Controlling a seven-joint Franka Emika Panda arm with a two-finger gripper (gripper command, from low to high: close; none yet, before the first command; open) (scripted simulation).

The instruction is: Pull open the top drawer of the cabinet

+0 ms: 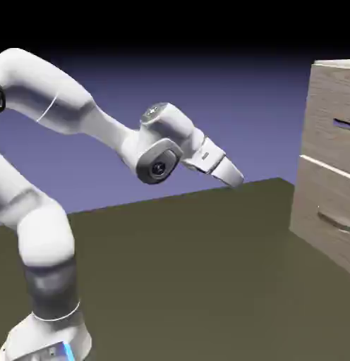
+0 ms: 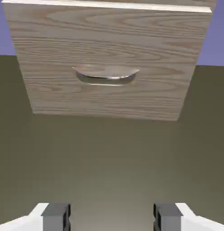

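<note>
Bare table (image 1: 206,268) between tool (image 1: 233,175) and cabinet (image 1: 326,162)

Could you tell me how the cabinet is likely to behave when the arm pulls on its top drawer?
The cabinet looks tall and boxy, standing flat on the table, so it probably stays put, though a high pull might tip it. The top drawer front looks rigid.

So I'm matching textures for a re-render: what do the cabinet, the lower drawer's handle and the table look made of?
The cabinet looks like light matte wood or veneer, with grain lines running across its front. The lower drawer's curved handle looks like polished silver metal, with bright and dark reflections. The table is a flat, dull olive-brown surface; its material is unclear.
</note>
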